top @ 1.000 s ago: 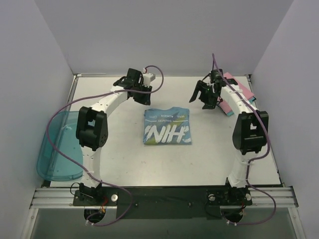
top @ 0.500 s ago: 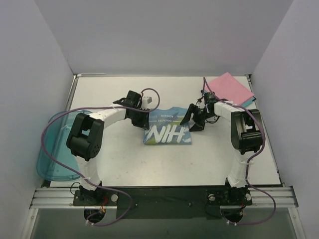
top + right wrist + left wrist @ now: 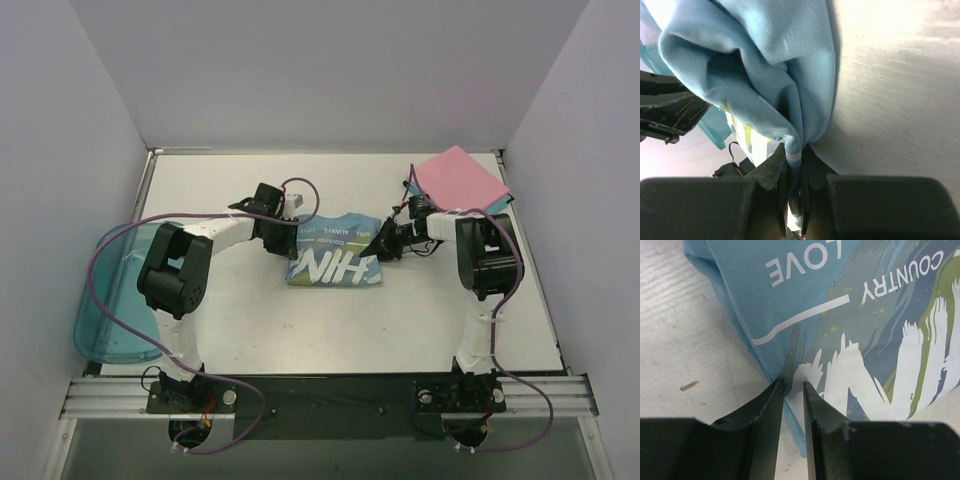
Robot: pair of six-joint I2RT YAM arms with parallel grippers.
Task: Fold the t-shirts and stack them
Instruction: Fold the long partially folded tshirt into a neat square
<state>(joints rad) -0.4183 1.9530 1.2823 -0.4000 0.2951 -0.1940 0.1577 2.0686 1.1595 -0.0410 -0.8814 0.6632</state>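
Both arms are on the blue t-shirt (image 3: 335, 258), which lies folded, print up, in the middle of the counter (image 3: 300, 330). The left jaws are narrow and seem to have a pinch of the shirt's edge at about 9 o'clock; there's a crease running up from the gap. The right jaws are clamped on a bunched wad of cloth at the shirt's 3 o'clock side, no doubt about that one.

My read is that this is the pickup before it goes on the stack: the pink t-shirt (image 3: 460, 178) sits at 2 o'clock from the blue one, with a teal t-shirt (image 3: 507, 199) peeking out under it. To do it well I'd lift both sides together and level, keeping a little stretch between the arms so the middle doesn't sag and the fold doesn't open. The right side is grabbed pretty scrunched, so expect a wrinkle there and smooth it on landing. Set it down square on the pink one.

The counter is a pale, smooth, matte top, so cloth should slide easily if it drags. There's a small brown fleck (image 3: 688, 386) near the left jaws. Plain light walls box it in on three sides, and a see-through teal bin (image 3: 115, 295) sits off the 9 o'clock edge.
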